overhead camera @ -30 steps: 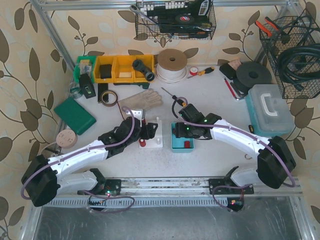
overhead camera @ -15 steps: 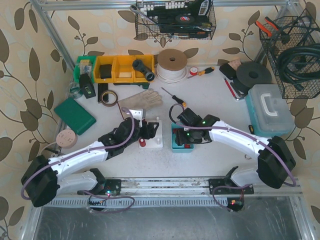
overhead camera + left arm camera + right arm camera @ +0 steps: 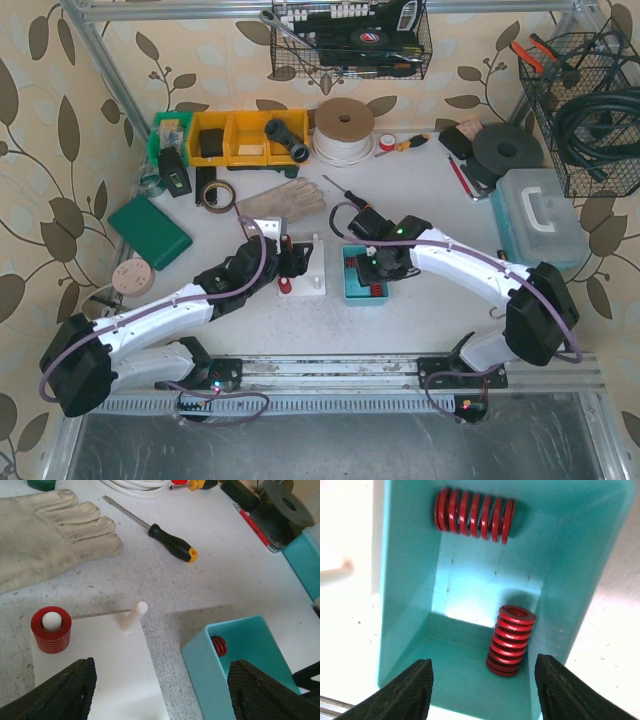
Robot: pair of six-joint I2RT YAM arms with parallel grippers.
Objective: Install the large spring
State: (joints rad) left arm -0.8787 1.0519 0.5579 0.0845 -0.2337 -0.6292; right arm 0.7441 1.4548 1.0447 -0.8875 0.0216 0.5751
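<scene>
A teal bin (image 3: 470, 595) holds two red springs: one (image 3: 510, 641) stands near its right wall, a longer one (image 3: 472, 521) lies along the far wall. My right gripper (image 3: 482, 692) is open, just above the bin, jaws either side of the standing spring. A white base plate (image 3: 100, 675) carries a short red spring (image 3: 51, 629) on one peg and a bare white peg (image 3: 133, 615). My left gripper (image 3: 162, 690) is open and empty over the plate's left part. In the top view the plate (image 3: 312, 262) lies left of the bin (image 3: 365, 275).
A work glove (image 3: 45, 535) and a black-handled screwdriver (image 3: 162, 534) lie behind the plate. Yellow bins (image 3: 245, 137), a cable coil (image 3: 343, 130), a green case (image 3: 150, 232) and a pale blue toolbox (image 3: 538, 220) ring the work area.
My right gripper has moved slightly, staying over the bin. The left arm has barely moved.
</scene>
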